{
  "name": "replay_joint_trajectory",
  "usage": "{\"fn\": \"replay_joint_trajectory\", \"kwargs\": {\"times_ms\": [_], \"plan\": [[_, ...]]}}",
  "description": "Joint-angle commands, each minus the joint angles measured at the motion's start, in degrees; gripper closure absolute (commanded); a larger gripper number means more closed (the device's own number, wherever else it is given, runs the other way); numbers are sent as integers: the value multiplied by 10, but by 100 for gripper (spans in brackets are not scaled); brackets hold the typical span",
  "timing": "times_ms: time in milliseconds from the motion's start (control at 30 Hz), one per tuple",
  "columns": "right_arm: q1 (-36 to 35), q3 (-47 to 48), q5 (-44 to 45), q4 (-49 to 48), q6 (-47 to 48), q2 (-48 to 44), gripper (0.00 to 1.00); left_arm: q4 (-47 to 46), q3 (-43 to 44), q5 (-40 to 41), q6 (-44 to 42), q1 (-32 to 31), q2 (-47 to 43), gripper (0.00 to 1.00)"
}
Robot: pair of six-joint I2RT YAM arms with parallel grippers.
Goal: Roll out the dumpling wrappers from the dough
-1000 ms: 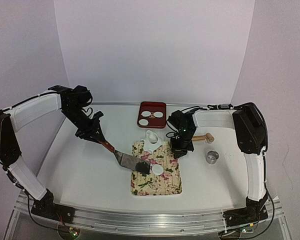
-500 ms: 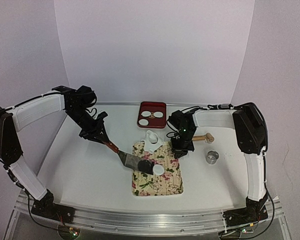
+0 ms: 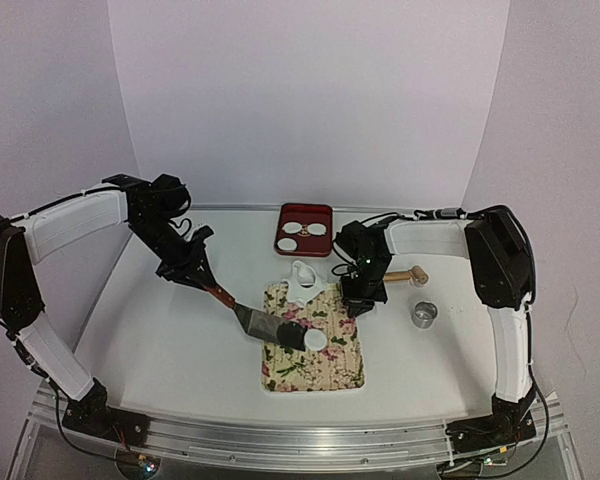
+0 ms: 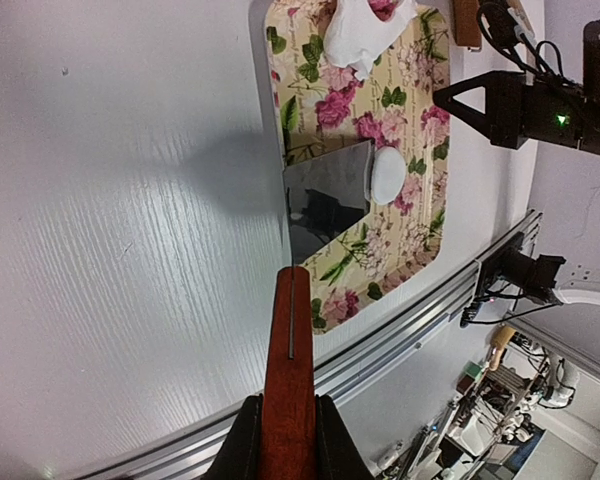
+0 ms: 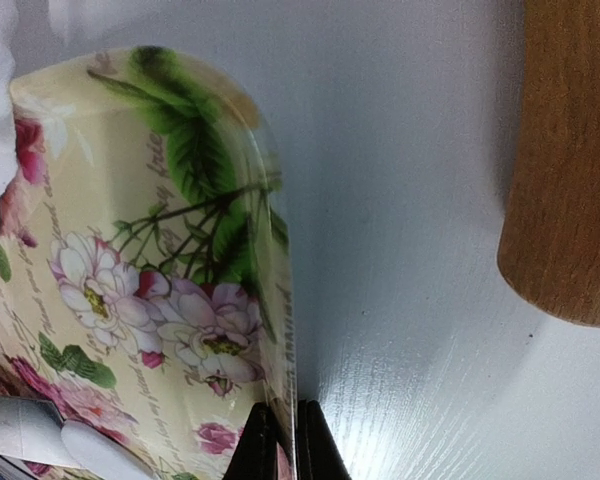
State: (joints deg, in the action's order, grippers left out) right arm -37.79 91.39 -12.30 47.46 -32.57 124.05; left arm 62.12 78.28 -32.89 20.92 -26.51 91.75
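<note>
Two dumpling wrappers (image 3: 294,228) lie in the red tray (image 3: 283,232), and a third wrapper (image 4: 386,175) lies on the floral mat (image 3: 330,368), touching the blade of the spatula (image 4: 325,195) that my left gripper (image 4: 288,440) clamps by its handle. My right gripper (image 5: 280,440) pinches the mat's edge and the holed dough (image 4: 360,40) sits at the mat's far end, so I judge this third transfer is what's left.

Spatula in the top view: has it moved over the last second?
Yes: the spatula slid right, its blade further onto the floral mat, toward the dumpling wrapper lying there.
</note>
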Motion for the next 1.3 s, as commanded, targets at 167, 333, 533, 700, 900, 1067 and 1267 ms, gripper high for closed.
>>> {"fn": "replay_joint_trajectory", "kwargs": {"times_ms": [167, 333, 533, 700, 900, 1067, 1267], "plan": [[-11, -13, 44, 12, -20, 2, 100, 28, 9, 62, -20, 1, -1, 100], [-11, -17, 45, 12, -23, 0, 100, 51, 8, 80, -35, 28, -21, 100], [-12, -14, 43, 12, -24, 0, 100, 5, -23, 39, -2, 11, -17, 100], [-17, -12, 46, 12, -26, 0, 100, -37, -29, 18, 24, -35, 5, 100], [-17, -20, 53, 13, -31, -8, 100, -4, -12, 60, 5, -26, -3, 100], [-17, -22, 54, 12, -33, -10, 100, 18, -17, 70, -15, 5, -22, 100], [-17, -22, 53, 12, -32, -10, 100, -29, -50, 45, 12, 9, -31, 100]]}}
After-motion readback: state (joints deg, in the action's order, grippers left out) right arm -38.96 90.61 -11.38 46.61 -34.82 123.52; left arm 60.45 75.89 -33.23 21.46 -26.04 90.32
